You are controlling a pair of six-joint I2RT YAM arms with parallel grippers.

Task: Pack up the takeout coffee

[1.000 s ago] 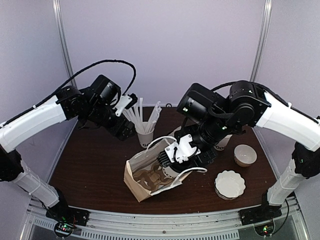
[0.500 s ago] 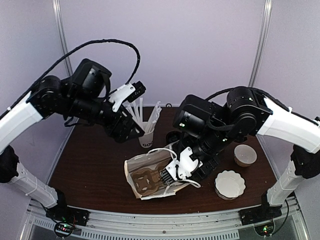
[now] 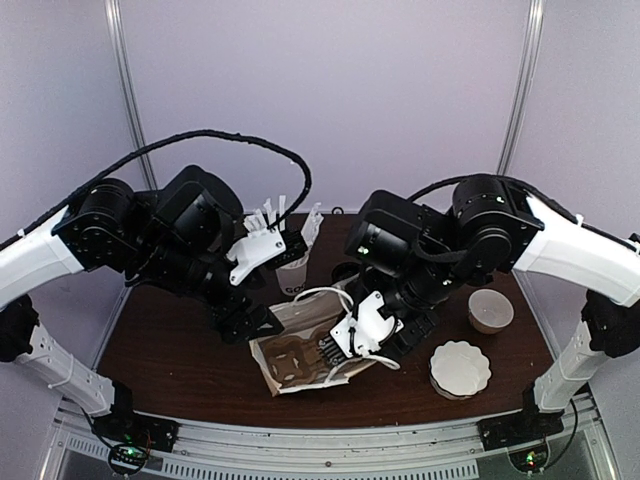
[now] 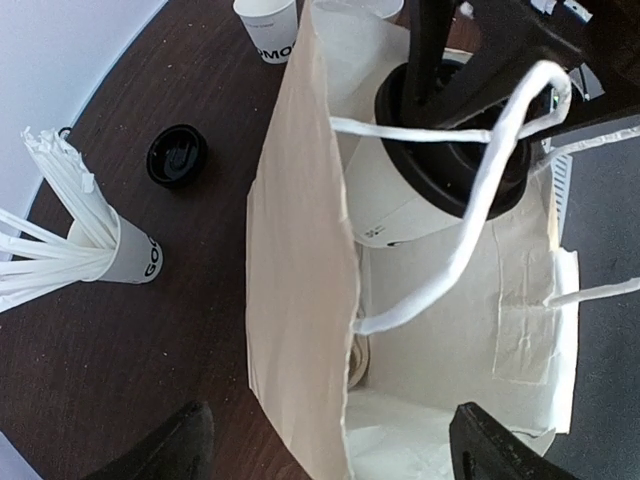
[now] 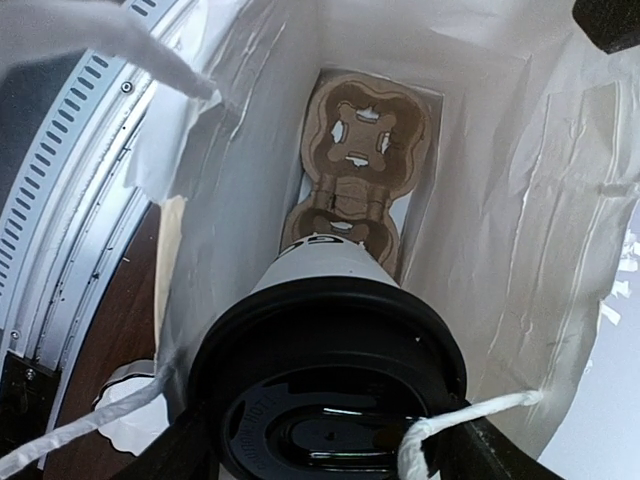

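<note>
The takeout coffee (image 5: 330,320), a white cup with a black lid, hangs inside the open white paper bag (image 4: 300,250), above a brown cardboard carrier (image 5: 355,170) on the bag's floor. My right gripper (image 5: 330,455) is shut on the coffee at its lid; in the top view that gripper (image 3: 350,340) hides the cup at the bag's mouth. My left gripper (image 4: 335,450) is open, and its wide fingers straddle the bag's left wall at its top rim. In the top view the left gripper (image 3: 250,318) sits at the bag's (image 3: 290,355) left edge.
A white cup full of straws (image 3: 290,265) stands behind the bag. A loose black lid (image 4: 177,155) and a lidless white cup (image 4: 270,25) sit beyond it. A bowl (image 3: 490,310) and a stack of white scalloped discs (image 3: 460,368) lie at the right.
My left arm swung over from beside the straw cup to the bag's left edge. The right gripper with the coffee sank a little further into the bag.
</note>
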